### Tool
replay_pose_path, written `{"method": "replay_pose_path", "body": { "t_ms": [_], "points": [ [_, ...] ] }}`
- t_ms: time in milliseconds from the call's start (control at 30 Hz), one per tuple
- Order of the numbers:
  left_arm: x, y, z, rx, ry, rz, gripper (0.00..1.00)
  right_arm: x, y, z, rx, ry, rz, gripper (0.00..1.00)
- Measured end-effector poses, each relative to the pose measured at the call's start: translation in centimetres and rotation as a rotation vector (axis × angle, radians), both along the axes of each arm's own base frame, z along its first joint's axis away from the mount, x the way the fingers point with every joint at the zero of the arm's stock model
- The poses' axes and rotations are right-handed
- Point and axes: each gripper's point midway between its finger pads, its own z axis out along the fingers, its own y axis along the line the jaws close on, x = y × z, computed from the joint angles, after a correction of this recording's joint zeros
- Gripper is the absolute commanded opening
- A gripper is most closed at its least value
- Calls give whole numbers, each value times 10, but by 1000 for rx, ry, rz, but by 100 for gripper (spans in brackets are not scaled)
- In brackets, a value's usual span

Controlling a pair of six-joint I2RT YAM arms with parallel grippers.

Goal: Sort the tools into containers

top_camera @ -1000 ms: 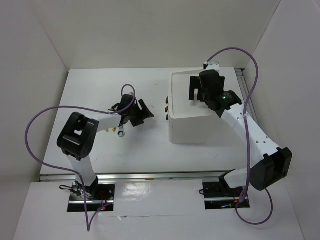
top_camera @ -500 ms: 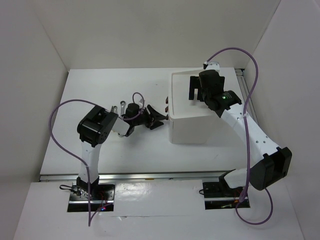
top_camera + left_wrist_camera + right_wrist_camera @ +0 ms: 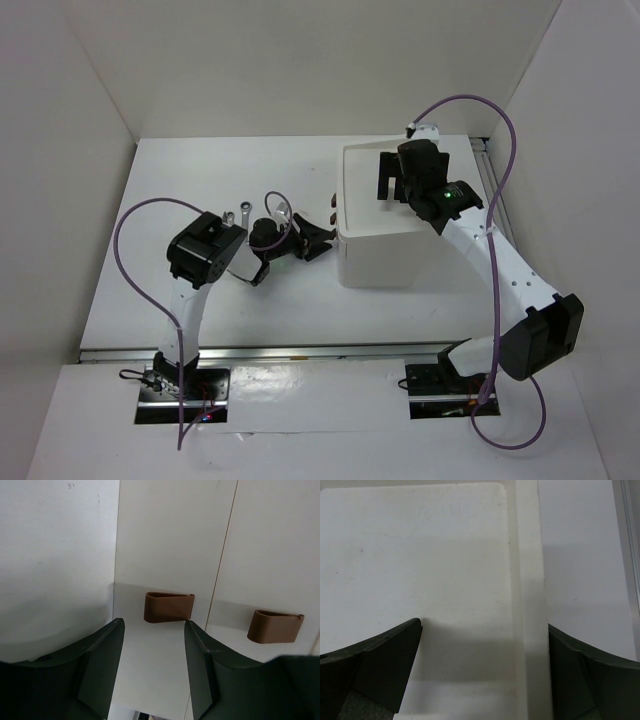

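The white box unit (image 3: 385,245) stands right of centre, with dark brown drawer knobs (image 3: 331,215) on its left face. My left gripper (image 3: 320,238) is open and empty, just short of that face. In the left wrist view its fingers (image 3: 102,660) frame a white drawer front (image 3: 165,545), with one knob (image 3: 169,607) between the fingertips and a second knob (image 3: 276,626) to the right. My right gripper (image 3: 393,188) is open and empty over the top tray (image 3: 410,555), straddling its right rim (image 3: 526,580). Two silver wrenches lie on the table behind the left arm. The other tools are out of view.
White walls close the table at the back and on both sides. Purple cables (image 3: 130,250) loop from both arms. A metal rail (image 3: 300,352) runs along the table's near edge.
My left arm has swung right and its gripper now faces the drawer knobs up close. The wrenches now show behind it. The right arm has not moved.
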Motion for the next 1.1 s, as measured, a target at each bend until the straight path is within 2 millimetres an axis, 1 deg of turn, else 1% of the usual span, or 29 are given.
{"method": "replay_pose_path", "body": {
  "t_ms": [133, 233, 433, 500, 600, 833, 967, 1100],
  "points": [
    [0, 0, -1, -8, 20, 5, 57, 0, 0, 0, -1, 1, 0, 100],
    [1, -1, -4, -9, 25, 9, 49, 1, 0, 0, -1, 1, 0, 100],
    [4, -2, -6, -4, 29, 25, 49, 0, 1, 0, -4, 0, -1, 100],
    [5, -2, -6, -3, 24, 30, 54, 1, 1, 0, -5, 0, -2, 100],
    [6, -1, -4, -8, 11, 33, 58, 1, 1, 0, -5, 0, -3, 100],
    [2, 11, 0, -49, 13, 63, 58, 1, 2, 0, -9, -5, -1, 100],
    [6, 16, 2, -59, 16, 76, 57, 1, 2, 0, -10, -5, -2, 100],
    [10, 15, 5, -71, 32, 82, 57, 1, 3, 0, -10, -5, -2, 100]
  ]
}}
